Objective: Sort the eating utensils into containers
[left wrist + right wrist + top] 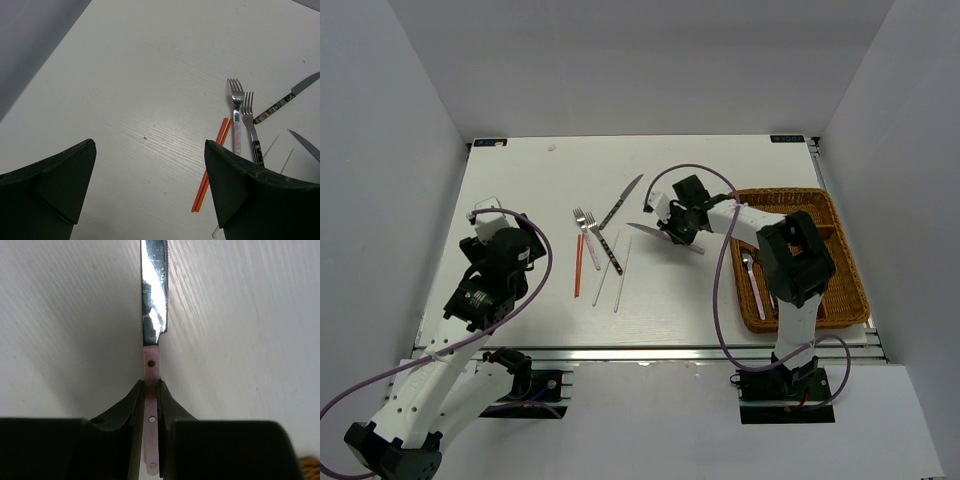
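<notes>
top: we see right claw (675, 232) pinching pink-handled knife (645, 231) over table (520, 170), left of wicker tray (800, 193) | left wrist: left claw (150, 150) spread, empty, beside orange chopsticks (200, 195) | right wrist: fingers (132, 405) clamp knife handle

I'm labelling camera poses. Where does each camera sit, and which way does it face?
Top external: above and behind the robot, looking down on the table and tray; left arm and right arm show.
Left wrist: on the left arm, looking obliquely at the forks and red-orange chopsticks; open left gripper shows.
Right wrist: low over the table, looking along the pink-handled knife; right gripper, shut on it, shows.
Shared: top and left wrist both show the forks.
</notes>
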You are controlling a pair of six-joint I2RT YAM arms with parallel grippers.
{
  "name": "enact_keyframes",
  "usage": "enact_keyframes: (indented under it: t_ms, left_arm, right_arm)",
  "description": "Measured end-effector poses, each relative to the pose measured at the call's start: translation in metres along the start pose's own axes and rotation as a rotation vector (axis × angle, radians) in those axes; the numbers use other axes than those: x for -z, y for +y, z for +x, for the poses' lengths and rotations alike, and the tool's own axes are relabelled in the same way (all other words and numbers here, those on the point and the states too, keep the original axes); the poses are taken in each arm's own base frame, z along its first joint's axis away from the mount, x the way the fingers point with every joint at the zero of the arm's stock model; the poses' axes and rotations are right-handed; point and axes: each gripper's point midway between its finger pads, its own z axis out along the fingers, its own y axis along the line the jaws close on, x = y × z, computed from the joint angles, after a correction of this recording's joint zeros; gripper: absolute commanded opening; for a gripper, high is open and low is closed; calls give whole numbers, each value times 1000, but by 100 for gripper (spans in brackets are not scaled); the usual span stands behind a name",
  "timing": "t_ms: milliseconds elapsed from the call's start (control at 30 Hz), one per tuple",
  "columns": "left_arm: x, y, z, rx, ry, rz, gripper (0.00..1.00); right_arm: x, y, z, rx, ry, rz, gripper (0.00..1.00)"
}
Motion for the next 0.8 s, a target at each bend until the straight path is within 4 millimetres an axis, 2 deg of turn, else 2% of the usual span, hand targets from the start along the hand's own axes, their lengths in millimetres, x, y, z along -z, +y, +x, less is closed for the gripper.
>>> enact_keyframes:
  t_ms: [100,233,367,467,567,633,733,800]
  left_arm:
    - [0,0,0,0,0,0,98]
    - [0,0,0,1,-1,1,98]
    - [0,0,-1,2,-2,1,98]
    - [0,0,-1,3,-2,1,98]
    - [0,0,-1,3,-2,0,98]
    - [0,0,-1,3,-2,1,98]
    - [1,0,-1,5,-4,2,98]
    - [1,1,-2,6,-6,3,98]
  right_arm:
    - [14,-1,9,-94,17,13,0]
    - [37,-15,0,-232,-29,69,0]
    - [72,-42,-16,-472,-131,209,0]
    - [103,-75,-13,-719,-233,357,0]
    - [137,-108,13,-1034,-328,524,0]
    - [157,-124,44,-1310,-394,635,0]
    - [175,-133,94,-1672,-467,772,0]
    - [178,-133,122,-1851,-486,848,0]
